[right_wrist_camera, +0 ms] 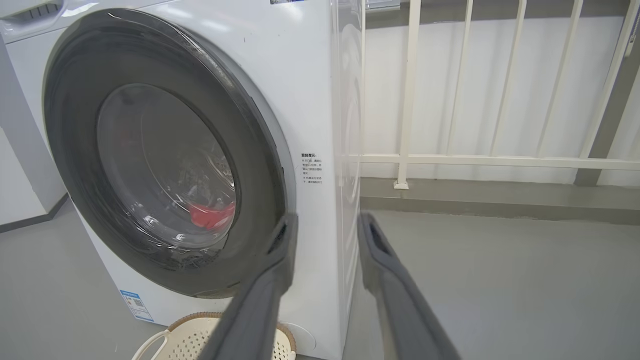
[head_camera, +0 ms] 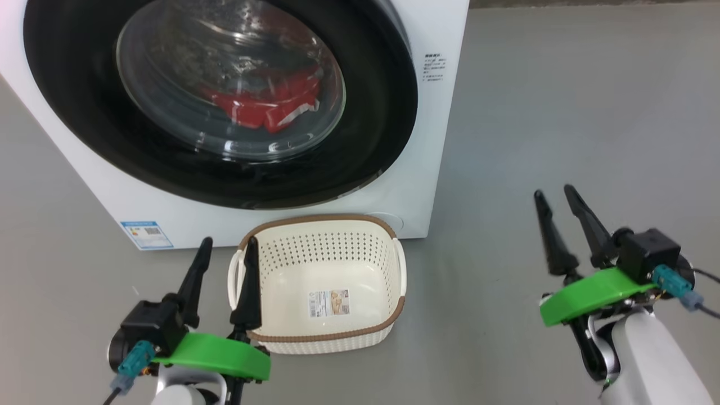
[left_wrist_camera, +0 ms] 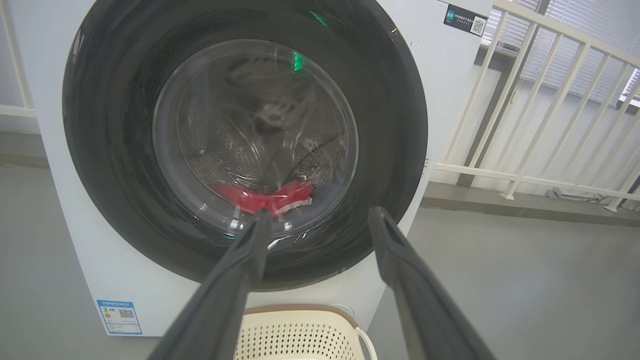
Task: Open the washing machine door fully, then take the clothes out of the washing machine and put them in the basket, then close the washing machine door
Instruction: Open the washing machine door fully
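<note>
Two grippers, both empty. Left gripper: fingers spread wide, tips over far-left corner of basket. Right gripper: fingers apart, narrower gap, pinching nothing, well right of washing machine. Washing machine door looks shut; clothes red behind glass, low in drum. Basket empty, on floor against machine front, below door.

Risks: glossy rim offers little purchase, fingers may slip; left arm could nudge basket.

Floor smooth grey; white railing beyond machine.
</note>
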You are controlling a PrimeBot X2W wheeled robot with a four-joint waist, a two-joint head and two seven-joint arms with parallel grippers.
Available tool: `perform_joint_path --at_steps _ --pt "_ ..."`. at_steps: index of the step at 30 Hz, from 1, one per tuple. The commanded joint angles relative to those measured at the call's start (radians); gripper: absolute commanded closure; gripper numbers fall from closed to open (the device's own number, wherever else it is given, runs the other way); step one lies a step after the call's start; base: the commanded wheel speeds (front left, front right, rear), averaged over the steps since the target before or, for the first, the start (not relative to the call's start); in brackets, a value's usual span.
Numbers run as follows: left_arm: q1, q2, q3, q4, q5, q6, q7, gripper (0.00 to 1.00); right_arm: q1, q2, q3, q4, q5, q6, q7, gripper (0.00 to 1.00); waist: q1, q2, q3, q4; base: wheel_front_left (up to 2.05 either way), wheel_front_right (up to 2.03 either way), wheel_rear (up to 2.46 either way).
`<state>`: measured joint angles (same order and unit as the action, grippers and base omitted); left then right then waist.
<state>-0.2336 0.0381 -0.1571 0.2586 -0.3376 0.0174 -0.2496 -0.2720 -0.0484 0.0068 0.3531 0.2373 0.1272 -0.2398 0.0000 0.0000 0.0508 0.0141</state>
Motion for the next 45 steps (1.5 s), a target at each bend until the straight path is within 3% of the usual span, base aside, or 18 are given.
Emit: perform_joint_path --at_steps 1,5,12,21,35,39,45 --pt "-0.050 0.012 0.024 -0.040 -0.006 0.000 -0.011 0.00 -0.059 -0.002 0.014 -0.030 -0.006 0.003 0.005 1.00 0.0000 0.0000 0.023 0.013 0.00 0.00 0.00" --pt "-0.061 0.013 0.013 -0.078 -0.003 -0.014 -0.012 0.00 -0.105 -0.002 0.010 -0.027 0.060 0.003 0.020 1.00 0.0000 0.0000 0.061 0.024 0.00 0.00 0.00" --pt "-0.073 0.013 0.009 -0.155 0.009 -0.025 -0.012 0.00 -0.202 -0.002 -0.001 -0.011 0.377 0.003 0.050 1.00 0.0000 0.0000 0.138 0.047 0.00 0.00 0.00" --pt "-0.091 0.013 -0.004 -0.233 0.009 -0.075 -0.012 0.00 -0.331 -0.002 -0.031 0.002 0.594 0.003 0.124 1.00 0.0000 0.0000 0.229 0.063 0.00 0.00 0.00" --pt "-0.132 0.012 0.009 -0.287 0.060 -0.088 -0.012 0.00 -0.591 -0.007 -0.106 0.060 0.939 0.003 0.412 1.00 0.0000 0.0000 0.381 0.072 0.00 0.00 0.00" --pt "-0.144 0.012 0.023 -0.293 0.072 -0.093 -0.012 0.00 -0.663 -0.005 -0.124 0.116 1.061 0.003 0.542 1.00 0.0000 0.0000 0.412 0.078 0.00 0.00 0.00" --pt "-0.151 0.012 0.015 -0.307 0.083 -0.092 -0.012 0.00 -0.745 -0.010 -0.124 0.170 1.141 0.003 0.692 1.00 0.0000 0.0000 0.444 0.090 0.00 0.00 0.00"
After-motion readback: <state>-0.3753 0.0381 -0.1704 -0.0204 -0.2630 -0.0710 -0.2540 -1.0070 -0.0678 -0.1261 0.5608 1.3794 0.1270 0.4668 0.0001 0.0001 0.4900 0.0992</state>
